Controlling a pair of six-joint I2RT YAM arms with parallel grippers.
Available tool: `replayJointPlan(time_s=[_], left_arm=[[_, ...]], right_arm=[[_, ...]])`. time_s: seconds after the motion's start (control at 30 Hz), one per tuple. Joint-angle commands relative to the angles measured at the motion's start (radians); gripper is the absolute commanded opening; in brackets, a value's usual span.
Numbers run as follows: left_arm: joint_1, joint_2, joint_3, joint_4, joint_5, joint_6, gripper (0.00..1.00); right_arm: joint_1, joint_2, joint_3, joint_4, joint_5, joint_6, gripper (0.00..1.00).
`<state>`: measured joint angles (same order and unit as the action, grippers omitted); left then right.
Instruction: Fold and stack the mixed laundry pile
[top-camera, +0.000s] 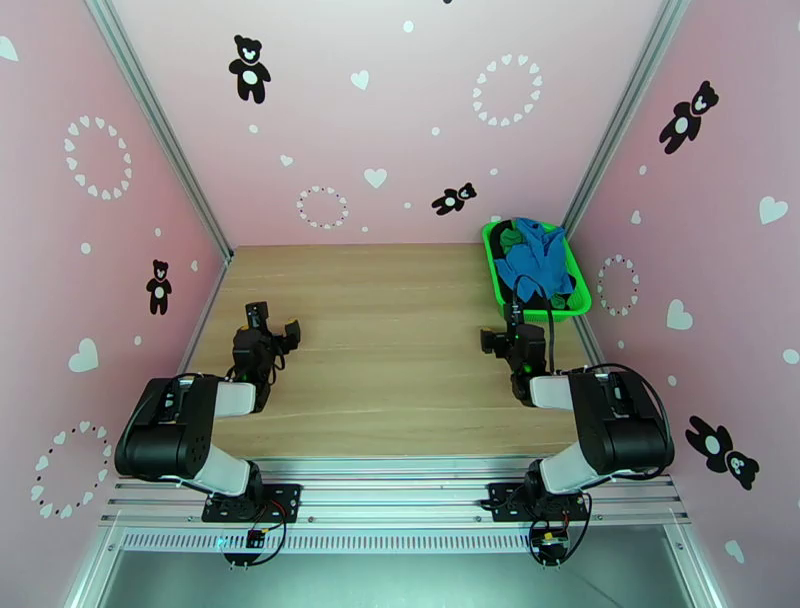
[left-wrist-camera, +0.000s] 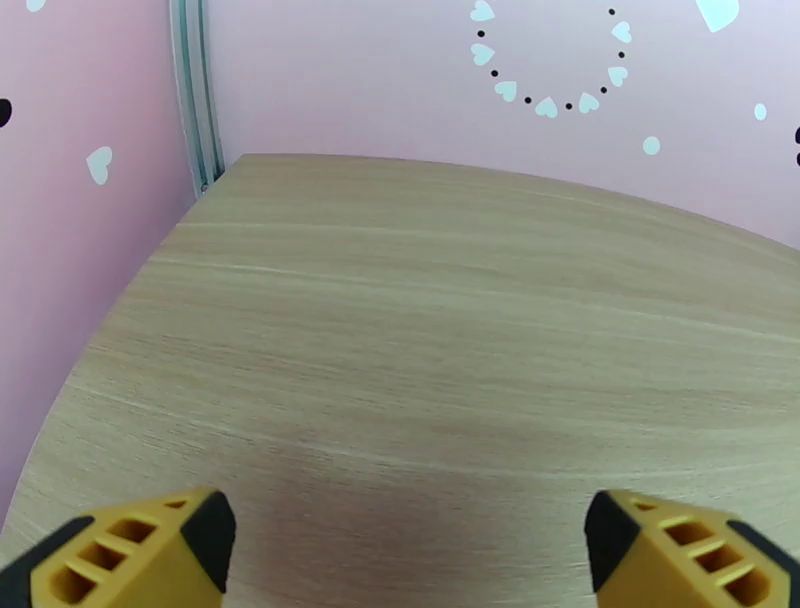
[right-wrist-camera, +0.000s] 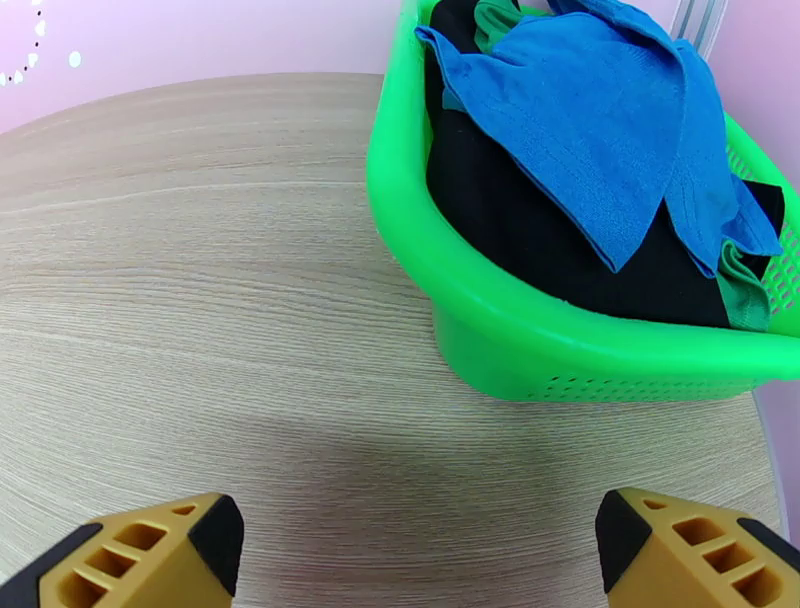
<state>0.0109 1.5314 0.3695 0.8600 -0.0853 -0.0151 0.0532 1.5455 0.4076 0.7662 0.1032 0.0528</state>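
Left fingers (left-wrist-camera: 140, 550) are spread wide over bare bench (left-wrist-camera: 450, 330), holding nothing. Right fingers (right-wrist-camera: 150, 550) same: wide apart, empty, just short of the green mesh basket (right-wrist-camera: 520, 340).

Basket sits in the far right corner of the bench, near the right wall. Laundry pile (right-wrist-camera: 590, 170) is all inside it, heaped to about rim height. Blue T-shirt (right-wrist-camera: 580, 110) lies on top, loosely draped, one pointed corner resting on the black garment (right-wrist-camera: 520, 230) below. Green garment (right-wrist-camera: 742, 295) shows as slivers at the heap's edges. Nothing folded or stacked yet.

Handling guess: all light, limp cloth with no stiffness, so it will sag and may drag tangled neighbours along. Basket looks light too and could slide or tip on a sideways pull. I'd pinch the blue shirt first at a raised fold near the top, lift straight up, and check the black one isn't riding along.
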Motion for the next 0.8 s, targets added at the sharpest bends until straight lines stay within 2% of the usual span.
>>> replayJointPlan(time_s=[0.0,0.77], left_arm=[[0.005,-0.005,0.016,0.002,0.021,0.003,0.99],[0.004,-0.005,0.016,0.002,0.020,0.003,0.98]], right_arm=[[0.004,-0.014,0.002,0.030,0.006,0.011,0.99],[-0.004,-0.014,0.003,0.028,-0.010,0.015,0.99]])
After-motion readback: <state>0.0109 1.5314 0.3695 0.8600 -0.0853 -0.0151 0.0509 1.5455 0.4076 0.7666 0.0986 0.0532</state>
